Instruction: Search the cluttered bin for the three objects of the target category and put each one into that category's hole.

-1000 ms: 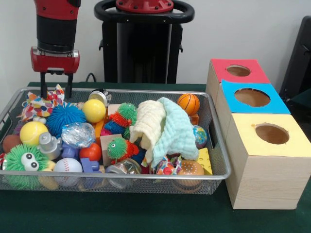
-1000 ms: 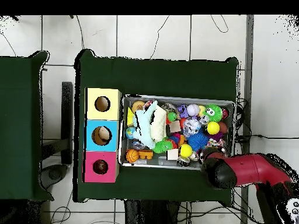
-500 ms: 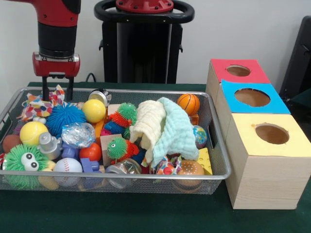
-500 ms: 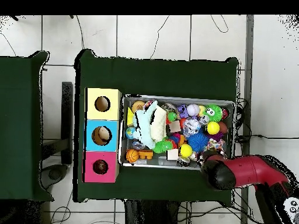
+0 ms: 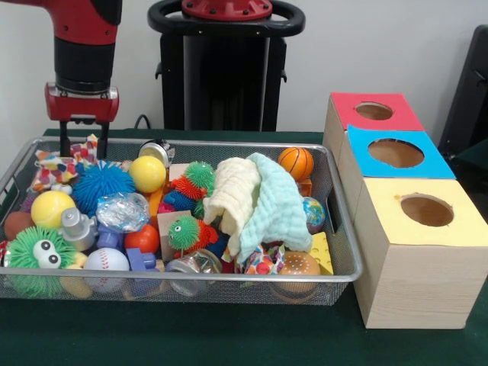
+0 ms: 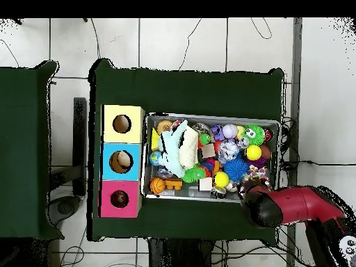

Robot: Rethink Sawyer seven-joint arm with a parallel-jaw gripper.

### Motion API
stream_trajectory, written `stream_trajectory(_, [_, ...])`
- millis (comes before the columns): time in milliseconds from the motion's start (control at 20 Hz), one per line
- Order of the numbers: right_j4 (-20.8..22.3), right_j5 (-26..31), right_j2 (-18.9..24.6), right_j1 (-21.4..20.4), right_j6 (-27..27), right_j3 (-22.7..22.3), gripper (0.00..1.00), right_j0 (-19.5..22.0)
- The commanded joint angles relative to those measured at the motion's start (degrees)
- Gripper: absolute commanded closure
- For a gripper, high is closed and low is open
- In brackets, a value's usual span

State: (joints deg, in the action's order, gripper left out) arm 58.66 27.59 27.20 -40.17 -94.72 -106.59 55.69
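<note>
Green cloth covers the table, with a pale wall behind. From the front, my claw (image 5: 79, 142) hangs straight down at the bin's (image 5: 335, 268) far corner, prongs apart and empty, just above the patterned fabric toy (image 5: 55, 168) beside the blue spiky ball (image 5: 101, 185). Which category I'm after isn't clear. That fabric looks light and floppy, so I'd pinch a bunched fold. Three holed boxes, red (image 5: 374, 111), blue (image 5: 395, 152) and yellow (image 5: 426, 210), stand beside the bin.

From overhead, my arm (image 6: 295, 206) reaches in level over the bin's corner, hiding the claw; the boxes sit at the bin's opposite end.
</note>
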Motion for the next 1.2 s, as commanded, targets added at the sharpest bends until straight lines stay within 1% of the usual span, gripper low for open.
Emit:
stream_trajectory(50, [3.58, 6.04, -2.46, -0.94, 8.95, 5.67, 0.00, -0.97])
stream_trajectory(150, [3.34, 6.09, -2.50, -0.99, 9.14, 5.76, 0.00, -1.11])
stream_trajectory(250, [3.08, 4.68, -1.42, 1.05, 10.43, 5.74, 0.00, 0.40])
stream_trajectory(300, [3.69, 2.73, -0.52, 3.69, 11.07, 6.07, 0.00, 1.53])
stream_trajectory(350, [4.07, 1.82, -0.24, 5.16, 11.08, 6.40, 0.00, 1.89])
stream_trajectory(400, [3.71, 0.59, 1.13, 7.62, 12.35, 6.51, 0.00, 3.50])
stream_trajectory(450, [3.51, -0.03, 2.14, 9.01, 13.44, 6.61, 0.00, 4.43])
stream_trajectory(500, [2.95, -1.01, 4.03, 11.05, 15.14, 6.42, 0.00, 6.22])
stream_trajectory(600, [3.16, -2.35, 6.07, 13.64, 16.54, 6.45, 0.00, 7.77])
stream_trajectory(800, [4.68, -3.41, 6.65, 15.97, 15.21, 7.26, 0.00, 7.47])
stream_trajectory(950, [4.63, -3.04, 6.82, 17.05, 15.02, 7.39, 0.00, 7.52])
stream_trajectory(1050, [3.75, -2.82, 7.55, 18.83, 15.47, 7.70, 0.00, 8.27])
stream_trajectory(1200, [0.29, -1.92, 12.05, 22.53, 18.90, 6.20, 0.00, 12.10])
